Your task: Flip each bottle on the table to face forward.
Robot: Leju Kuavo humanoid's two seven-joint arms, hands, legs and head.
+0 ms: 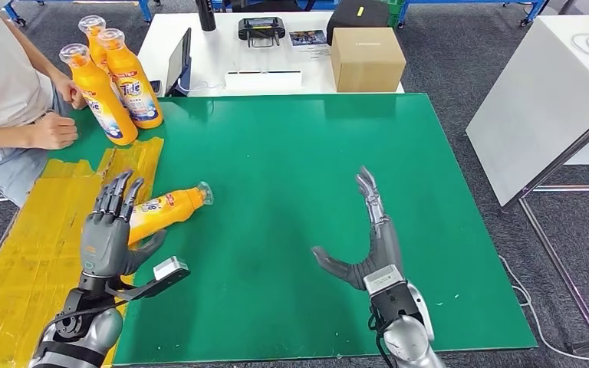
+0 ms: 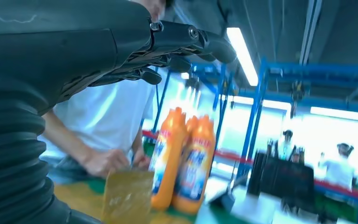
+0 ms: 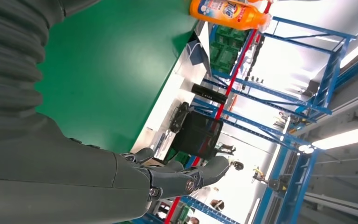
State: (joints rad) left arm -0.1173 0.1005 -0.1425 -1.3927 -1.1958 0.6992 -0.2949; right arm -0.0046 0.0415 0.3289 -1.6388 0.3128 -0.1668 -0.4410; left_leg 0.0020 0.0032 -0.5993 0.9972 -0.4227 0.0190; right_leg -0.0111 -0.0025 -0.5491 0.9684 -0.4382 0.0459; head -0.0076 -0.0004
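Note:
One orange Tide bottle [image 1: 167, 209] lies on its side on the green table mat [image 1: 291, 176], cap pointing right. The right wrist view catches a standing bottle [image 3: 228, 11] instead. My left hand [image 1: 111, 228] stands at the lying bottle's base end with fingers straight and spread and the thumb below the bottle; it grips nothing. In the left wrist view my left hand's fingers [image 2: 186, 39] stretch out with nothing in them. Three more orange bottles [image 1: 115, 80] stand upright at the mat's far left corner, seen as the standing bottles [image 2: 186, 163]. My right hand [image 1: 370, 238] rests open, apart from every bottle.
A person in a white shirt [image 1: 0, 69] sits at the far left, hands [image 1: 54, 130] beside the standing bottles. Yellow tape [image 1: 38, 238] covers the table's left edge. Behind the mat, a white table carries a cardboard box [image 1: 366, 57] and a black device [image 1: 261, 29].

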